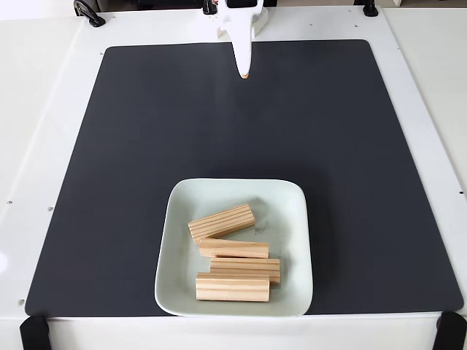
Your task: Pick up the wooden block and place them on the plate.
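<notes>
A square pale mint-green plate sits on the black mat near the front edge in the fixed view. Several light wooden blocks with grooved stripes lie inside it: one tilted at the top, others stacked flat below it down to the front one. My white gripper hangs at the far edge of the mat, well away from the plate, its narrow fingers together and pointing down, with nothing between them.
A black mat covers most of the white table. Black clamps sit at the front corners and along the back edge.
</notes>
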